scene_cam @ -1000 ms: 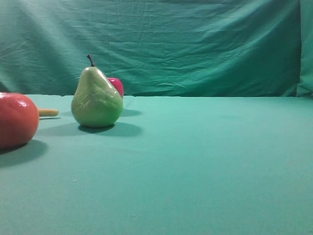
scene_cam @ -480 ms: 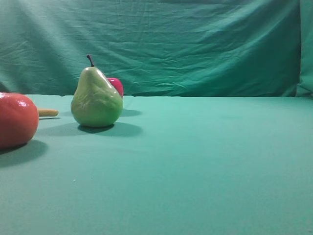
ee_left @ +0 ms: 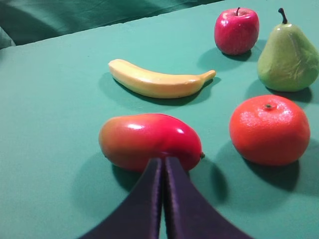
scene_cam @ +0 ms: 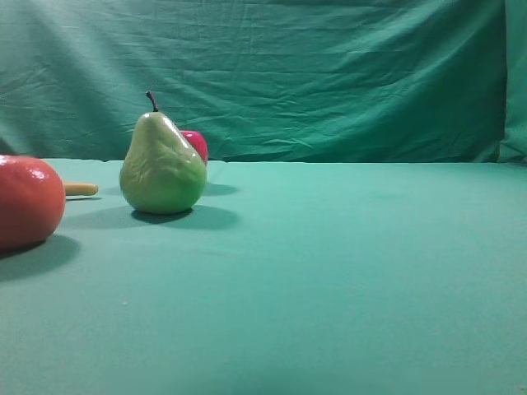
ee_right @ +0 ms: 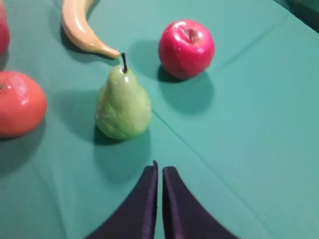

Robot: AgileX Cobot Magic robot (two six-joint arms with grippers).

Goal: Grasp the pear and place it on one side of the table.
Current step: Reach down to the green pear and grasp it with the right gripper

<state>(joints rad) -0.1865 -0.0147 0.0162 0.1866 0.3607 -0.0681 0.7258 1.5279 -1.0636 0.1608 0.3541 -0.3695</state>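
The glossy yellow-green pear [scene_cam: 163,169] stands upright on the teal table [scene_cam: 346,263], left of centre, its dark stem pointing up. The right wrist view has the pear [ee_right: 123,104] a short way ahead and to the left of my right gripper [ee_right: 159,169]. That gripper's dark fingers lie almost together with only a thin slit between them, and they hold nothing. In the left wrist view the pear [ee_left: 288,57] sits far right. My left gripper [ee_left: 163,160] is shut and empty, its tips in front of a red mango [ee_left: 149,141]. Neither gripper appears in the exterior view.
A red apple [scene_cam: 198,144] stands just behind the pear. A large orange-red fruit [scene_cam: 29,202] lies at the left edge, and a yellow banana [ee_left: 159,82] lies beyond the mango. A wrinkled teal backdrop [scene_cam: 329,74] closes off the back.
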